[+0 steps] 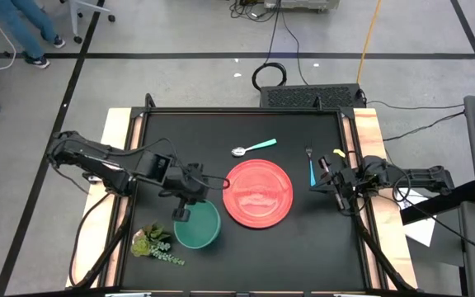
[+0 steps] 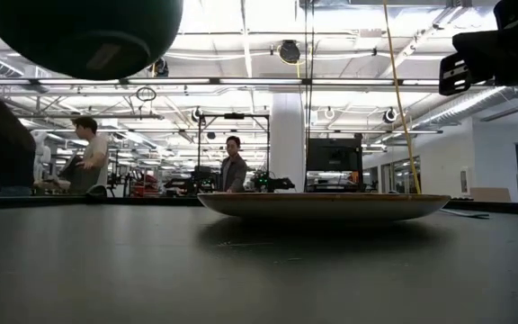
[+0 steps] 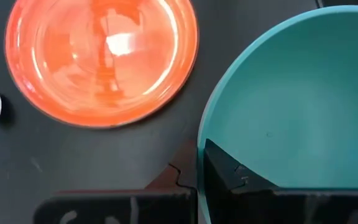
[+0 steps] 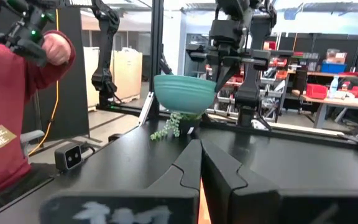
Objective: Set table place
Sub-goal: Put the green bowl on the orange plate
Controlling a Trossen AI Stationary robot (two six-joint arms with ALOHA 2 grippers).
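The teal-green bowl (image 1: 200, 227) hangs above the table's near left part, with my left gripper (image 1: 183, 212) shut on its rim. In the low view the bowl (image 2: 79, 36) is well off the table top. The round red plate (image 1: 258, 192) lies flat at the middle of the table (image 1: 246, 264). The teal-handled spoon (image 1: 254, 147) lies beyond the plate, and the blue-handled fork (image 1: 310, 167) lies to its right. My right gripper (image 1: 322, 175) is shut and holds nothing. It hovers level at the right edge, next to the fork. My left gripper holds the bowl by its rim (image 3: 201, 146) on the far side. One finger (image 3: 229, 174) is inside the bowl; the other is outside. The fingers slant down from above. The bowl (image 4: 184, 92) hangs clear of the table, mouth up.
A leafy green sprig (image 1: 155, 243) lies at the near left, just left of the bowl. Pale wooden strips (image 1: 118, 140) run along the table's left and right sides. A person in a red sweatshirt (image 4: 5, 112) stands beyond the table in the right wrist view.
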